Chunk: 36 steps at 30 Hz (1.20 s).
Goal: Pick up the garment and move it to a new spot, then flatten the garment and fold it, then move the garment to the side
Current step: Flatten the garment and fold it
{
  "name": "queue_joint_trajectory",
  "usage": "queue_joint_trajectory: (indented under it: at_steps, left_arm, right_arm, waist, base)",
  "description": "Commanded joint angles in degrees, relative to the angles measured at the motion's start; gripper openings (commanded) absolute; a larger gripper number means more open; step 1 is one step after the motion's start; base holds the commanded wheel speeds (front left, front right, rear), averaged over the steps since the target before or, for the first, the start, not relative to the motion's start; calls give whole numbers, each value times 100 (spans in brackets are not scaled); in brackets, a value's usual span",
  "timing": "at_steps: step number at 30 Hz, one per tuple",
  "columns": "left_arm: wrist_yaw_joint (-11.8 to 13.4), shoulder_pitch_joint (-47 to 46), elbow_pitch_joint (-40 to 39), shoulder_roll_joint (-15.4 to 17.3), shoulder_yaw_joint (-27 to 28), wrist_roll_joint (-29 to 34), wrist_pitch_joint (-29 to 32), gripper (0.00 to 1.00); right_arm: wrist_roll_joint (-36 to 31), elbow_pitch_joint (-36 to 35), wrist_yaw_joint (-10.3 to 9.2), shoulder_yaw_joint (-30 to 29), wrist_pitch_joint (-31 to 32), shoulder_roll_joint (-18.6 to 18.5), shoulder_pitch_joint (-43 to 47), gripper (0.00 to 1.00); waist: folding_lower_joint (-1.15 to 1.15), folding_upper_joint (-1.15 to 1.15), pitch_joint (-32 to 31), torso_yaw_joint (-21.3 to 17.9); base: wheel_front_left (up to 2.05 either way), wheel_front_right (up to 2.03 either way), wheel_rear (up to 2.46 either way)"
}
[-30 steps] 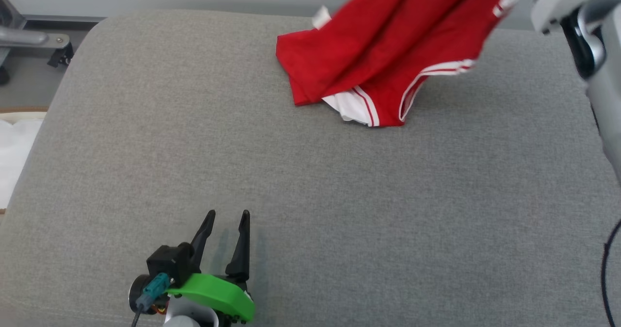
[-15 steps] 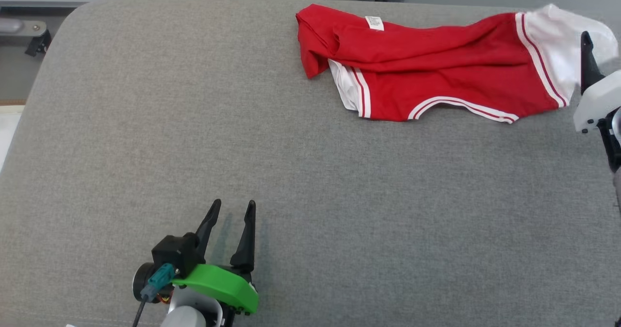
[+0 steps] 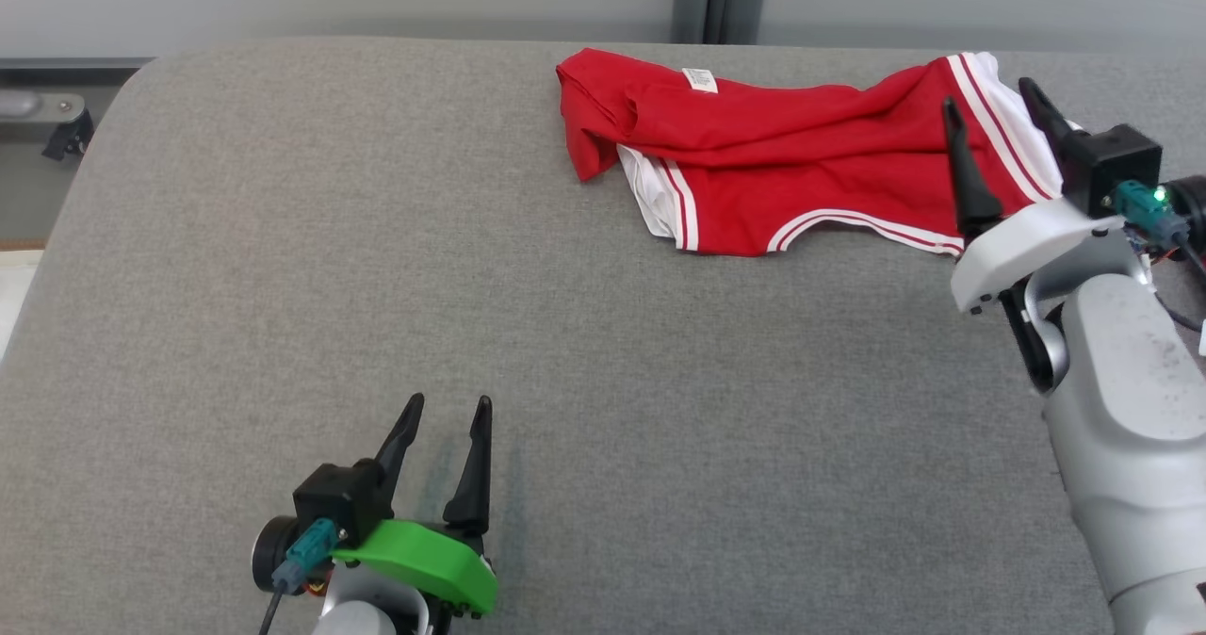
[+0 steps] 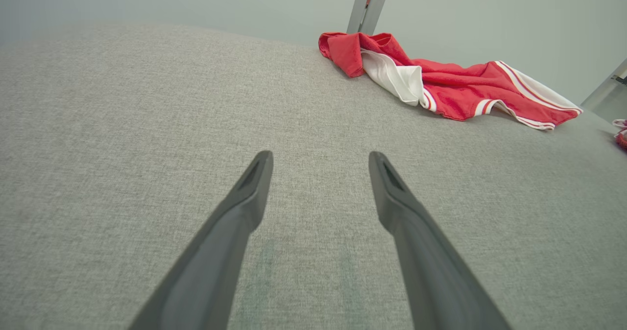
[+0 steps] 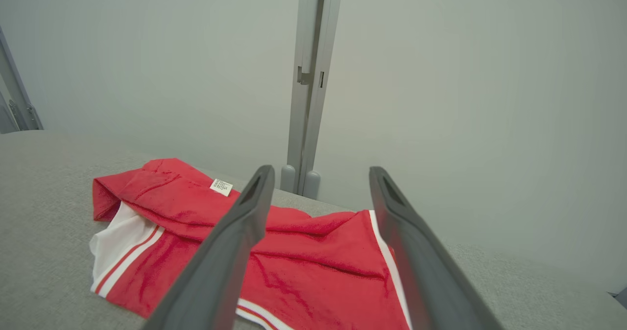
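Garment (image 3: 801, 159) end partly hidden by fingers (image 3: 963, 178) of right gripper (image 3: 987, 93).

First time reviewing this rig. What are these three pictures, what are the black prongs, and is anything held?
This is a two-armed robot. The wide picture comes from its head camera, looking down at a grey padded surface. The other two come from wrist cameras, each looking along that arm's two dark fingers. The left gripper sits near the robot, open, over bare padding. The right gripper is open at the right end of a red garment with white trim, lying crumpled near the far edge. Neither holds anything.
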Motion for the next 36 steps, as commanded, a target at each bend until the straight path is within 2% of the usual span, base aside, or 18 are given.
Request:
queue_joint_trajectory:
  at_steps: [1,11,20,29,36]
  left_arm:
    - [-21,46,-55,26,41,72,0,100]
    - [-20,189,-264,19,233,240,0,100]
    - [-20,285,-324,17,336,288,0,100]
    - [-20,26,-365,16,206,158,0,100]
    - [-20,-170,-356,17,22,7,0,100]
  right_arm:
    - [100,-113,-9,62,-22,35,171,100]
    - [397,-1007,-9,-58,-22,541,1396,100]
    - [408,-1032,-9,-28,-23,715,2216,100]
    - [168,-819,-9,325,-23,728,1841,100]
    - [28,-111,-9,971,-22,677,964,100]
  waist:
    - [0,0,-34,-28]
    - [0,0,-131,-107]
    - [0,0,-140,-247]
    - [0,0,202,-84]
    - [0,0,547,256]
  base:
    - [0,0,0]
    - [0,0,0]
    - [0,0,0]
    - [0,0,0]
    - [0,0,0]
